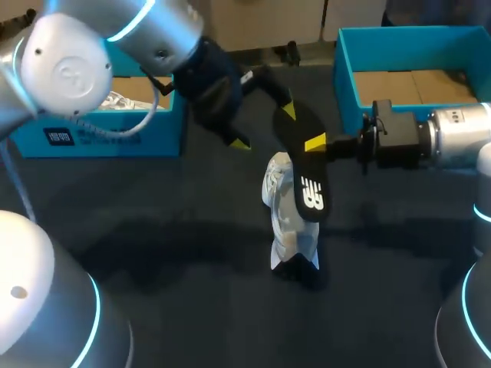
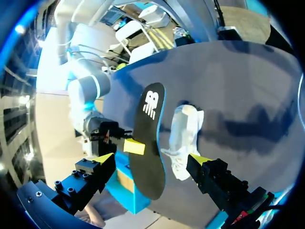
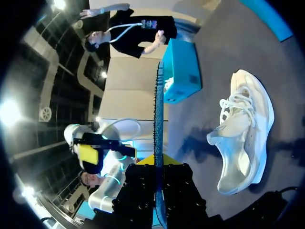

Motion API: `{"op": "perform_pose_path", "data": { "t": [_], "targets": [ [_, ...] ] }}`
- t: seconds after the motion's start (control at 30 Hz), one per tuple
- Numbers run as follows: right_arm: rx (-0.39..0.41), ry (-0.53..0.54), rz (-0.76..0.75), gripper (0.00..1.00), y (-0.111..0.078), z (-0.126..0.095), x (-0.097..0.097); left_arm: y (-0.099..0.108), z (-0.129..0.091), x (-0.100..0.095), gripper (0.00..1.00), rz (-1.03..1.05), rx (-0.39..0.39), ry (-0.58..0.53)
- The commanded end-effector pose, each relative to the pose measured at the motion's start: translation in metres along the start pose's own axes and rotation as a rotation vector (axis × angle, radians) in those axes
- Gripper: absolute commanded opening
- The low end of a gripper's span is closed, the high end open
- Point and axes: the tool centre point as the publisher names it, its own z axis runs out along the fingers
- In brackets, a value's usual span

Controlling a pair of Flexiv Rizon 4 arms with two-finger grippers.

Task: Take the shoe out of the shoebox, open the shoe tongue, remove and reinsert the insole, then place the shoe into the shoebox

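Note:
A black insole (image 1: pixel 304 167) hangs in the air above the table, and my right gripper (image 1: pixel 316 143) is shut on its edge. In the right wrist view the insole (image 3: pixel 158 124) runs edge-on out of my right gripper (image 3: pixel 158 163). Under it on the dark table lies the white shoe (image 1: pixel 287 222), also seen beside the insole (image 2: pixel 148 143) as the shoe (image 2: pixel 185 138) and the shoe (image 3: pixel 244 133). My left gripper (image 1: pixel 264 128) stands open at the insole's far end. Its fingers (image 2: pixel 102 161) flank the insole without gripping it.
The blue shoebox (image 1: pixel 347 84) stands at the back right, just behind my right arm. A second blue box (image 1: pixel 100 138) with a white shoe in it sits at the back left, under my left arm. Dark table surface (image 1: pixel 192 268) lies in front of the shoe.

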Motion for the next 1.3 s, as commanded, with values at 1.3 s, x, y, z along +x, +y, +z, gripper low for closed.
{"op": "perform_pose_path", "data": {
  "t": [1.3],
  "targets": [
    [-0.054,0.116,0.043,0.0,-0.017,0.001,0.024,0.02,0.021,0.017,1.0,-0.022,0.063,-0.722]
  ]
}}
